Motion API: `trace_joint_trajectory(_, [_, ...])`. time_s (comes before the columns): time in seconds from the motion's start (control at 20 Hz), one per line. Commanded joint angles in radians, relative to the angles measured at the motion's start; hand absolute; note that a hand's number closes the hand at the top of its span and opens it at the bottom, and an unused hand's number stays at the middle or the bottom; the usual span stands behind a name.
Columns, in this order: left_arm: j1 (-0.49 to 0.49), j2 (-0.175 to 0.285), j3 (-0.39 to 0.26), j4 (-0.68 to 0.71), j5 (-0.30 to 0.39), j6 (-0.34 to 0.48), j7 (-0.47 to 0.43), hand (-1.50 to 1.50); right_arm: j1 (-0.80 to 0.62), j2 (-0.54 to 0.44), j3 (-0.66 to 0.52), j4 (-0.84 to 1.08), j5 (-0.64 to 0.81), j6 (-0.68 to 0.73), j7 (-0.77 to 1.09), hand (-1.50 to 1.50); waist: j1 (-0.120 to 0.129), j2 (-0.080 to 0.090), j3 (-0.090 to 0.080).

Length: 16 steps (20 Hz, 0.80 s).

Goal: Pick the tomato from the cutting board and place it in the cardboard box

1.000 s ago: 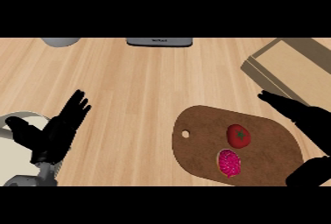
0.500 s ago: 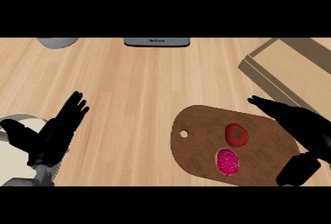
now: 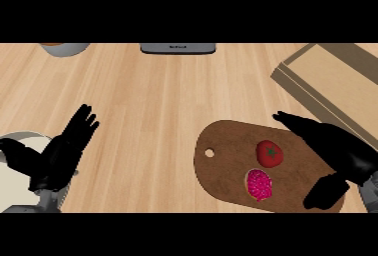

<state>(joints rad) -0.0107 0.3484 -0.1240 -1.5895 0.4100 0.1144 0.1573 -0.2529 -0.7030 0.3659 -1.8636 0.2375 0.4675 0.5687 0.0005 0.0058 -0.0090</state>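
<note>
Spanning the whole view: wooden table.

Cardboard box is at upper right, set at an angle to the table's edges and cut off by the right edge.

Cutting board is brown and rounded. It lies flat on the table at lower right of centre, near the box's lower side.

Right hand comes in from the lower right and lies over the board's right part. Fingers are straight, pointing up-left, with the thumb spread toward the lower edge. Released, grasping nothing. It is just right of the tomato, with bare board showing between them. Height above the board: cannot tell.

Left hand is at lower left, fingers straight and up, released, resting. It overlaps the right side of a white round object.

Dark flat item is at top centre and a grey bowl at top left. Both are cut off by the top edge.

Tomato is red with a green stem spot. It sits on the cutting board, near its middle, well apart from the box.

Pink speckled piece is on the board just below the tomato. Whether they touch: cannot tell.

Small hole is near the board's left edge.
</note>
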Motion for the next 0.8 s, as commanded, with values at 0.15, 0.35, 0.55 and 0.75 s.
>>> trace_joint_trajectory(0.15, [0.011, 0.094, 0.113, -0.008, 0.017, -0.044, -0.001, 0.0, -0.034, 0.075, 0.012, 0.032, 0.081, -0.014, -0.032, -1.5, 0.01, -0.006, 0.009])
trace_joint_trajectory(0.35, [-0.057, 0.046, 0.087, 0.004, -0.019, 0.012, 0.026, 0.0, -0.052, 0.103, 0.059, 0.037, 0.143, 0.025, 0.024, -1.5, 0.006, -0.005, 0.009])
trace_joint_trajectory(0.55, [-0.005, 0.093, 0.126, -0.028, 0.02, -0.041, 0.029, 0.0, -0.037, 0.119, 0.056, 0.062, 0.17, 0.021, -0.001, -1.5, 0.008, -0.006, 0.009])
trace_joint_trajectory(0.75, [-0.033, 0.068, 0.129, 0.016, 0.018, -0.026, 0.028, 0.0, -0.054, 0.129, 0.035, 0.094, 0.171, 0.055, 0.011, -1.5, 0.005, -0.005, 0.009])
